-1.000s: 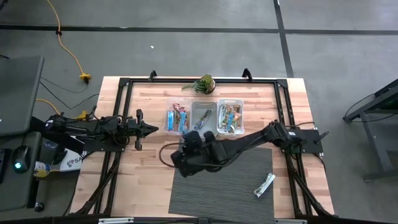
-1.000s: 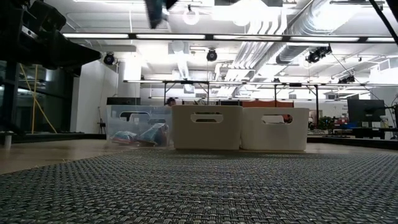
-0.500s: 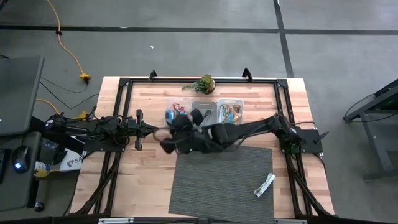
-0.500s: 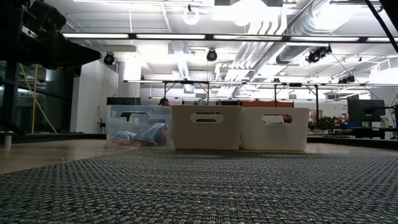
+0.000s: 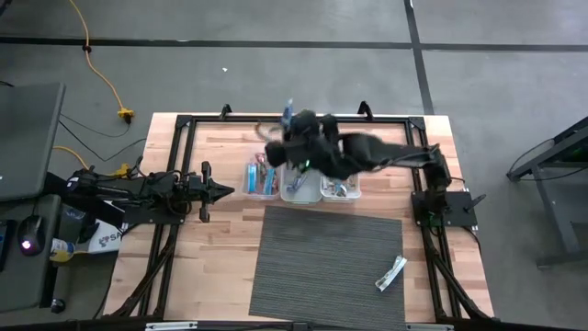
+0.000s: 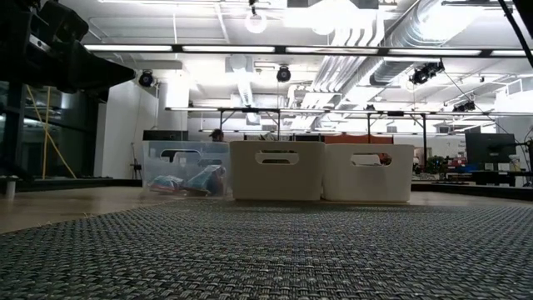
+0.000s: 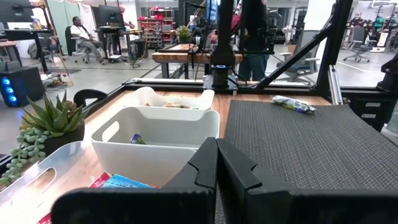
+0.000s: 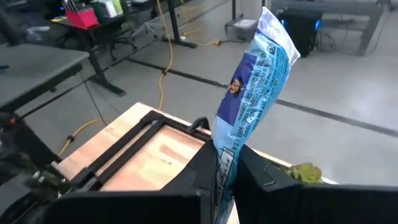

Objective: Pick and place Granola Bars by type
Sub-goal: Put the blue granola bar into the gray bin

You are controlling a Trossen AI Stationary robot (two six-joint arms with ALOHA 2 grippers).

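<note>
My right gripper (image 5: pixel 290 127) hangs high over the far row of bins, shut on a blue granola bar (image 8: pixel 255 93) that sticks out past its fingertips (image 8: pixel 225 167). Three bins stand side by side: a clear one (image 5: pixel 262 176) with blue and pink-red bars, a middle white one (image 5: pixel 299 181) and a right white one (image 5: pixel 339 187) with mixed bars. One white-silver bar (image 5: pixel 392 272) lies flat on the grey mat (image 5: pixel 326 267). My left gripper (image 5: pixel 220 191) waits shut at the table's left, level, pointing at the bins. My right gripper pinches one end of the blue bar's wrapper (image 8: pixel 227 148) between its two fingers. The bar runs on along the fingers, out beyond their tips toward the table's far edge. It is lifted clear of the bins and the table.
A small green plant (image 7: pixel 50 124) stands on the table behind the bins by the far edge, just beneath my right gripper (image 8: pixel 305 173). A black frame (image 5: pixel 184 129) runs around the wooden table top. The low view shows the three bins (image 6: pixel 276 171) beyond the mat.
My right gripper has risen from low over the mat's far left corner and swung toward the table's far edge, past the bins, carrying the blue bar clear in the air. It has stayed shut on the bar and tipped up toward level.
</note>
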